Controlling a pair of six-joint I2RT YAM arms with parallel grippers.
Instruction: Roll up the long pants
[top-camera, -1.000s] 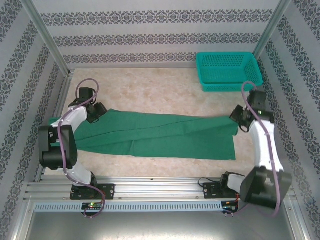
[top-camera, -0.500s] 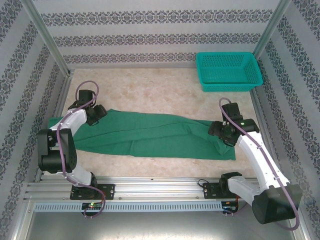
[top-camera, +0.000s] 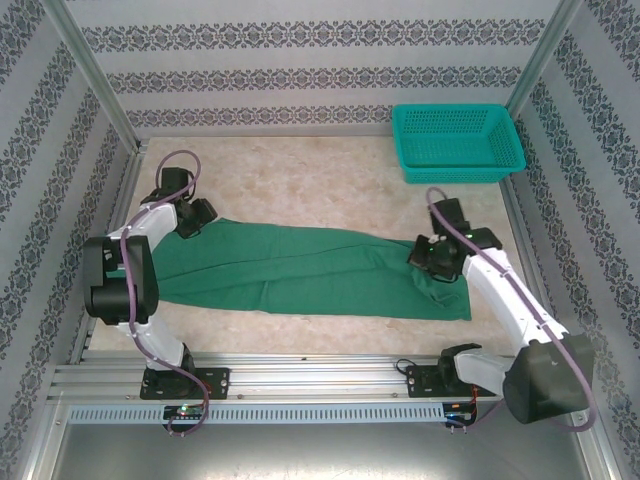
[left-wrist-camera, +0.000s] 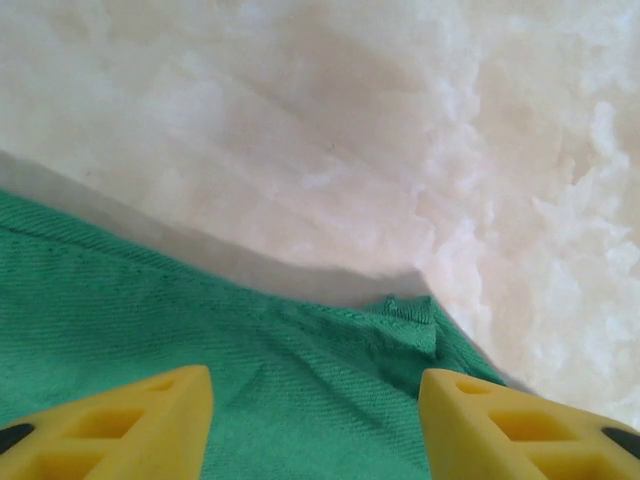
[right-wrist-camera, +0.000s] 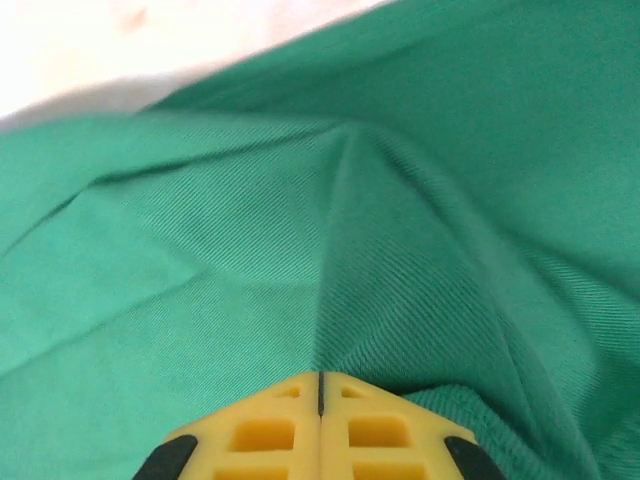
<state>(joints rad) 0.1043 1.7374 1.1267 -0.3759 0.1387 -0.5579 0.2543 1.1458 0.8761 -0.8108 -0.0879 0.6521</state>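
The long pants (top-camera: 300, 270) lie flat on the marbled table (top-camera: 300, 180), on the arm-base side of the teal mesh basket (top-camera: 458, 176). Their long axis runs sideways, from just below the basket away to its left.

The right gripper (top-camera: 432, 256) sits on the end of the pants nearest the basket. Its 2 yellow fingers (right-wrist-camera: 250, 430) are pressed together, with a raised crease of green cloth running into the tips, so it looks clamped on that fold.

The left gripper (top-camera: 198, 218) is over the back edge of the pants, well in from the end farthest from the basket, fingers spread apart with a small peak of cloth between them and nothing held.

Rolling would likely go along the long axis, starting from the end beside the basket, which the right arm already holds.
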